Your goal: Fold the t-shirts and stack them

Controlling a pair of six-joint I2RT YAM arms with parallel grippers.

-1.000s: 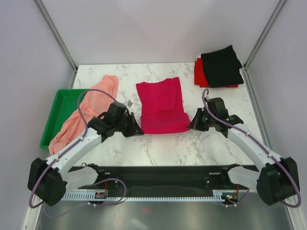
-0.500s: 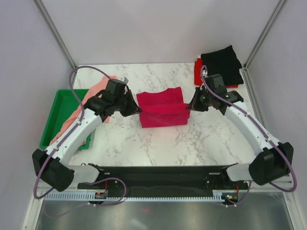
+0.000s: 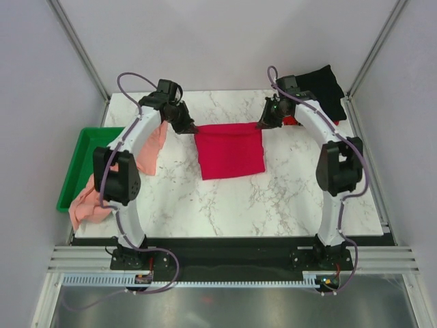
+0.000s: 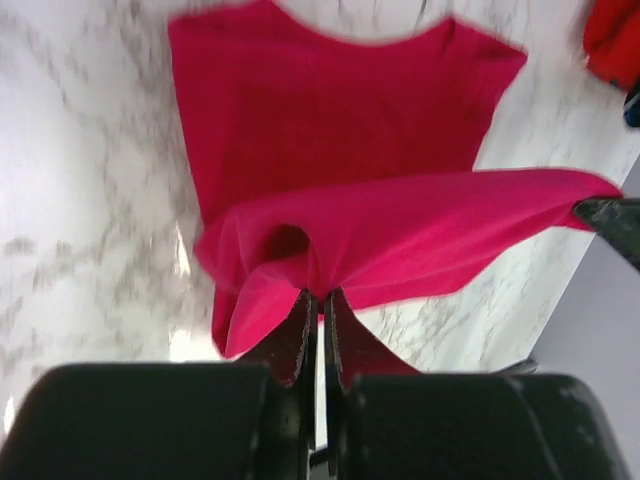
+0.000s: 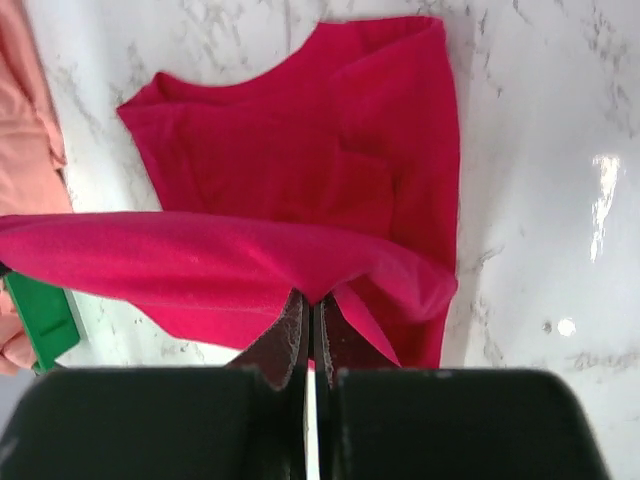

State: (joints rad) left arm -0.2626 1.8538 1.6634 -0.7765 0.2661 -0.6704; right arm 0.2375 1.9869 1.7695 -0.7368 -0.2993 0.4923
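Note:
The crimson t-shirt (image 3: 229, 152) lies in the middle of the marble table, its near half lifted and carried over toward the far edge. My left gripper (image 3: 190, 128) is shut on the raised hem's left corner, and in the left wrist view the cloth (image 4: 340, 140) bunches at the jaws (image 4: 320, 296). My right gripper (image 3: 261, 125) is shut on the right corner, the shirt (image 5: 300, 170) pinched at its tips (image 5: 313, 298). The salmon-pink t-shirt (image 3: 147, 147) drapes from table into tray. The black t-shirt (image 3: 321, 85) lies on the bright red one (image 3: 292, 120) at the far right.
A green plastic tray (image 3: 82, 154) sits at the table's left edge, partly under the salmon-pink cloth. Grey walls and frame posts close in the back and sides. Both arms stretch far over the table.
Both grippers have lifted the crimson shirt's near hem and carried it away from the bases toward the far edge, folding the shirt over itself. Both stayed shut.

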